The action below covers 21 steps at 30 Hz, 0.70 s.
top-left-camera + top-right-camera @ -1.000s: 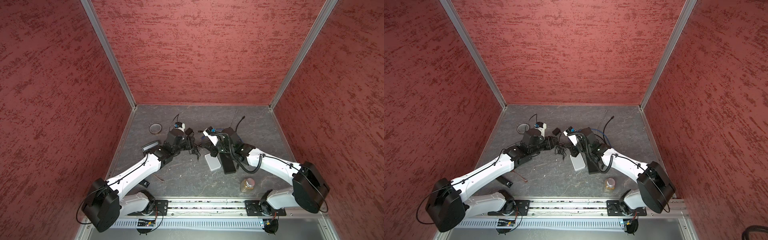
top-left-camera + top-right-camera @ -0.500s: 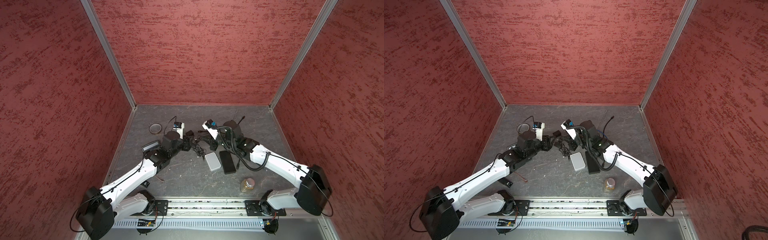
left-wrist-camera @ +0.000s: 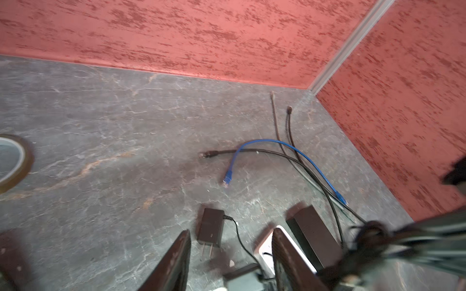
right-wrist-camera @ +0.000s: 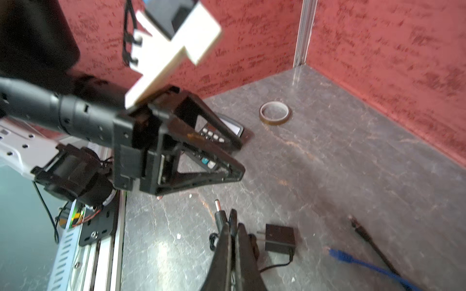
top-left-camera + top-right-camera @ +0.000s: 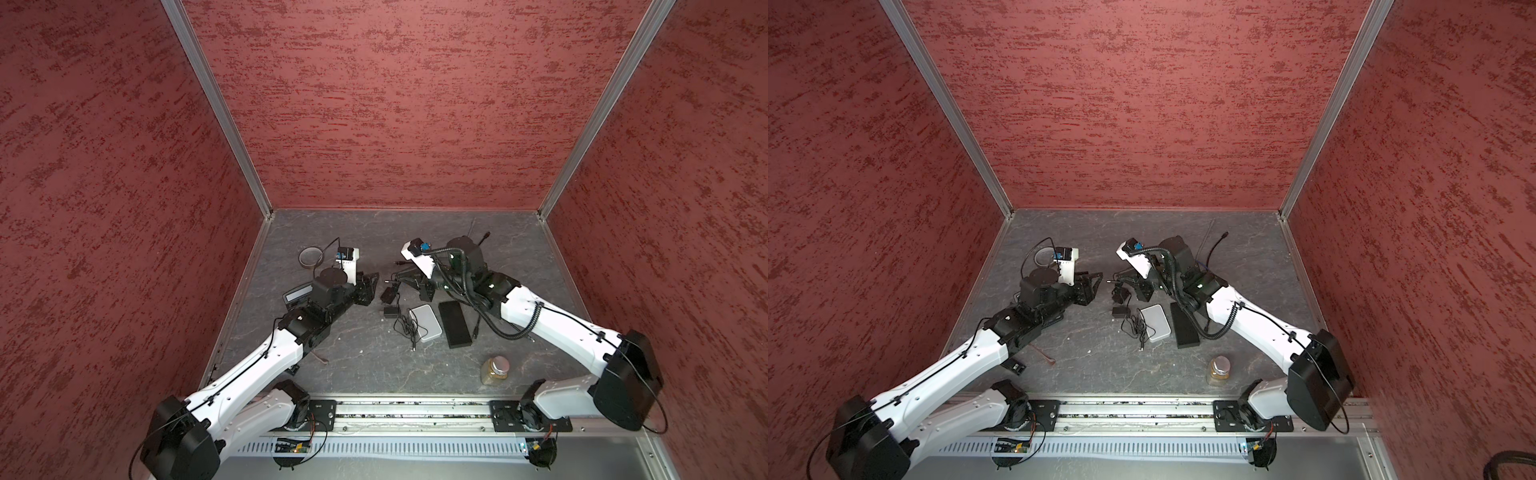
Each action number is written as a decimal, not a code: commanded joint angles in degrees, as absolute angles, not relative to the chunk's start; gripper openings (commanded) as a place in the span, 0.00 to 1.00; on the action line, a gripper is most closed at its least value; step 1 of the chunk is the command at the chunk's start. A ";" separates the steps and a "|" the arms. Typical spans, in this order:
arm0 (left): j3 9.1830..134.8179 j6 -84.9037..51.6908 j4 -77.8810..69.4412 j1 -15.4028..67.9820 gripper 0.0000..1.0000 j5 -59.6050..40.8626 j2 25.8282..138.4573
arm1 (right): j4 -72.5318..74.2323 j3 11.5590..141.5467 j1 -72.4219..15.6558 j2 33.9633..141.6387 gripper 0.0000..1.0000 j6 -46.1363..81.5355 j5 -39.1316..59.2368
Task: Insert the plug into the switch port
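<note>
My right gripper (image 4: 233, 219) is shut on the plug (image 4: 219, 216), a black barrel plug whose metal tip sticks out past the fingertips; both top views show it held well above the floor (image 5: 392, 281) (image 5: 1109, 281). Its thin cord runs down to a black power adapter (image 4: 280, 236). A white box (image 5: 424, 328) and a long black box (image 5: 455, 324) lie side by side in front of the right gripper; no port shows on either. My left gripper (image 3: 230, 241) (image 5: 372, 286) stands open and empty, facing the right one across a small gap.
A second black adapter (image 5: 390, 311) with tangled cord lies beside the white box. A tape roll (image 5: 309, 256) and a calculator (image 5: 297, 295) sit at the left. A blue network cable (image 3: 264, 143) and black cables (image 3: 287, 131) lie at the back right, a jar (image 5: 494, 370) at the front.
My right arm has swung back off the white and black boxes, uncovering them, still shut on the plug. The left arm shifted slightly and the gap between the grippers widened.
</note>
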<state>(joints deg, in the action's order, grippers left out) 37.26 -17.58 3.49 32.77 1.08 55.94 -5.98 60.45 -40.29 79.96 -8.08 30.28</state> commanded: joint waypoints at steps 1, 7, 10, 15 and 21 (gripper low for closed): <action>35.73 -14.01 0.05 32.69 0.53 -5.88 55.28 | -6.56 58.13 -40.43 80.03 0.00 -10.48 32.89; 34.36 -11.31 -3.18 32.83 0.53 -10.99 56.60 | -5.69 54.08 -40.43 78.55 0.00 -10.93 34.05; 34.45 -11.16 -3.94 33.03 0.52 -14.13 57.51 | -3.93 52.34 -40.43 77.69 0.00 -9.87 33.97; 34.84 -9.72 -3.11 34.79 0.49 -16.99 59.18 | -3.16 51.04 -40.43 77.38 0.00 -8.92 33.95; 33.76 -3.62 -0.28 38.45 0.45 -15.44 59.04 | -4.77 50.74 -40.43 77.30 0.00 -9.50 32.56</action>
